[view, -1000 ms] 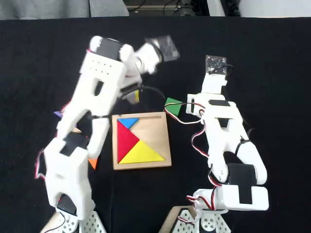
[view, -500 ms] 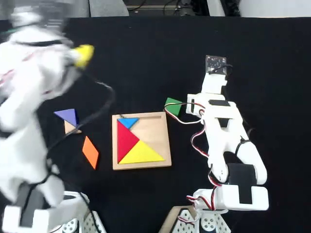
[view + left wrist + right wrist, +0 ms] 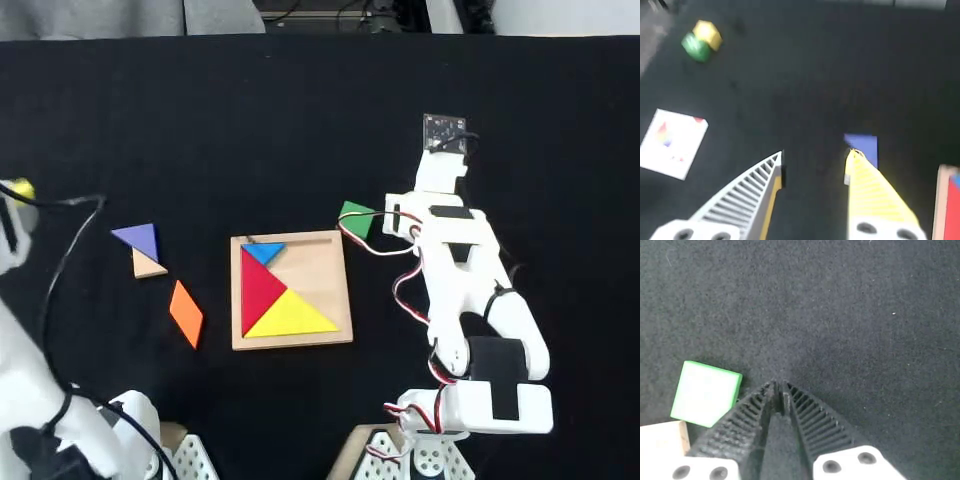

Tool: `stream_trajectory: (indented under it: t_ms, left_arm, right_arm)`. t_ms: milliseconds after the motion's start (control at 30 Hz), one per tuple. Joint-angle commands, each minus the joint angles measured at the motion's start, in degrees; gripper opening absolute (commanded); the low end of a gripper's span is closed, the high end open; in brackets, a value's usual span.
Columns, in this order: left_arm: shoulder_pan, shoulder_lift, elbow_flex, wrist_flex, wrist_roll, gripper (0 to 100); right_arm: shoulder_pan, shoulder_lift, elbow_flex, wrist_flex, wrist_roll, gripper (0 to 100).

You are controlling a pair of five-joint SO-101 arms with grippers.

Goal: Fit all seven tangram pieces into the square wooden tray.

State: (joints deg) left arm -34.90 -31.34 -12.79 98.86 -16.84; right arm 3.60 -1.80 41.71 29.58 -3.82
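The square wooden tray [image 3: 325, 265] lies mid-table and holds a blue [image 3: 263, 251], a red [image 3: 259, 288] and a yellow triangle [image 3: 291, 317]. Left of it lie a purple triangle [image 3: 138, 240], a tan piece [image 3: 149, 265] and an orange parallelogram [image 3: 186, 313]. A green square [image 3: 354, 219] sits off the tray's far right corner. My left arm [image 3: 22, 330] stands at the table's left edge. My left gripper [image 3: 815, 157] hangs open above the cloth, with the purple triangle [image 3: 863, 145] just past its yellow finger [image 3: 867, 187]. My right gripper [image 3: 778, 390] is shut on nothing, beside the green square [image 3: 705, 392].
The right arm [image 3: 460, 270] stretches along the tray's right side. A white picture card [image 3: 672, 142] and yellow and green blocks [image 3: 700, 40] lie far off on the black cloth. The tray's edge [image 3: 946, 200] shows beside my left gripper.
The left arm has swung from above the tray's far left corner out to the table's left edge, uncovering the purple, tan and orange pieces. The right arm has not moved.
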Motion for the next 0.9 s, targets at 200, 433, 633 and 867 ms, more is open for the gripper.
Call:
stream_trajectory:
  t_ms: [200,433,633,867]
  left_arm:
    - [-4.35,-8.7,48.04,-20.92,-1.32,21]
    - [-18.15,-24.53,75.03,-34.37,-1.41,21]
    - [-18.15,-37.8,94.64,-44.4,-1.23,21]
    - [-18.15,-48.18,101.58,-43.96,-1.32,21]
  right_arm:
    - [-0.79,-2.59,-1.27,0.35,6.07,2.8]
    - [-7.03,-3.12,-4.44,8.79,18.99,16.2]
    - [-10.37,-2.59,-12.97,20.57,31.38,17.5]
    - [-14.07,-2.42,-21.76,32.18,47.38,34.6]
